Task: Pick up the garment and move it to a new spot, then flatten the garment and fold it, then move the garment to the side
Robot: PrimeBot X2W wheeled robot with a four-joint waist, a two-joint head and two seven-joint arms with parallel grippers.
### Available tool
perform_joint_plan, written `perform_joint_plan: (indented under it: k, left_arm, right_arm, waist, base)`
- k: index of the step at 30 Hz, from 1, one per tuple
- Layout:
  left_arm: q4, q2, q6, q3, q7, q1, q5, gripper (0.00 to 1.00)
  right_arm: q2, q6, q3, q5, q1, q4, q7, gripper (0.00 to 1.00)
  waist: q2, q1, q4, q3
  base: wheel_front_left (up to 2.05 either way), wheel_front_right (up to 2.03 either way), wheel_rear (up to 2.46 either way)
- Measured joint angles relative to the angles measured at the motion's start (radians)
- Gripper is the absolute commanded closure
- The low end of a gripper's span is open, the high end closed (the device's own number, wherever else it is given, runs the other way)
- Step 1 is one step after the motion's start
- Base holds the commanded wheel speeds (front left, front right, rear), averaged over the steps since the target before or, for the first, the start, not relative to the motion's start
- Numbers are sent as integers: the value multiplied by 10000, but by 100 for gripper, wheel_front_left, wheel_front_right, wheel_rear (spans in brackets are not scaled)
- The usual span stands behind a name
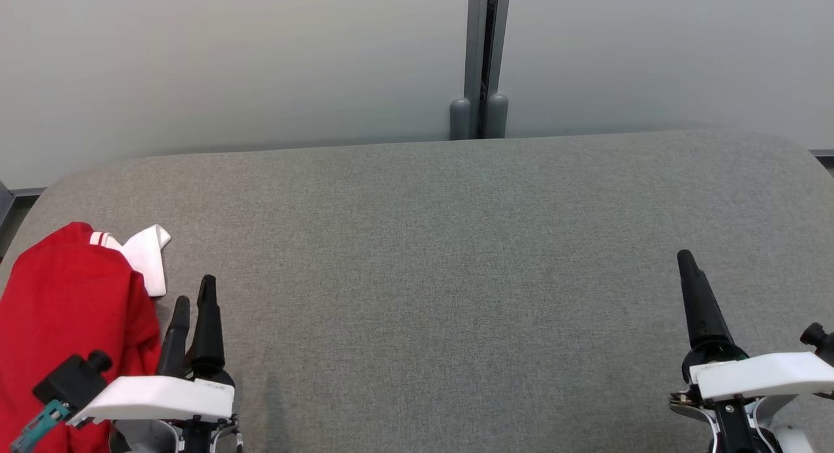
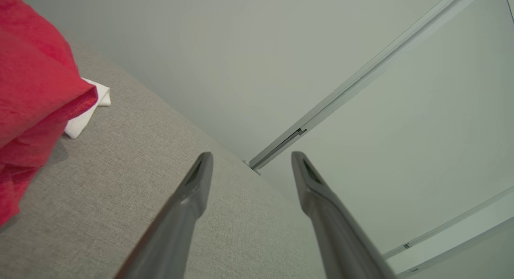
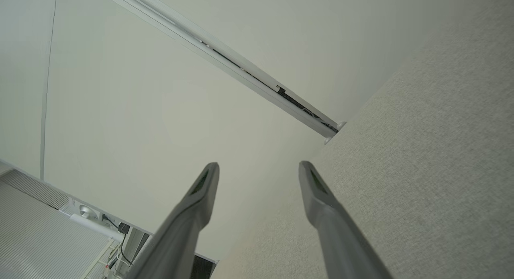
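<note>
Garment (image 1: 65,309) bunched at left end of grey surface (image 1: 456,244); nothing gripped.
Red cloth, white collar toward the wall; left gripper (image 1: 194,291) just beside its right edge, fingers spread; right gripper (image 3: 259,166) well apart near the right end, fingers likewise spread.

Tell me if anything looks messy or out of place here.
The red garment lies bunched at the left edge of the grey surface, beside the left hand, with a white part sticking out. It looks crumpled, not flat. Nothing else stands out.
</note>
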Motion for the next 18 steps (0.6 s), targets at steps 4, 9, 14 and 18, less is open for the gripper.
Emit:
perform_joint_plan:
  k: [4, 9, 14, 18]
  left_arm:
    - [-4, 10, 132, -105, -119, 6, 859, 0]
    - [-42, 15, 334, -215, -270, 11, 1848, 0]
    - [-84, 31, 487, -282, -428, 17, 2617, 0]
    - [-111, 58, 589, -343, -529, 22, 3156, 0]
  right_arm:
    - [-21, 2, 35, -882, -1, -36, -109, 0]
    - [-31, 4, 104, -1946, -62, -29, -259, 0]
    - [-33, 12, 113, -2846, -85, 77, -426, 0]
    - [-33, 12, 105, -3465, -91, 188, -539, 0]
  waist:
    - [0, 0, 2, -13]
    - [0, 0, 3, -20]
    - [0, 0, 0, -23]
    - [0, 0, 0, -21]
  base:
    - [0, 0, 0]
    - [0, 0, 0]
    - [0, 0, 0]
    - [0, 0, 0]
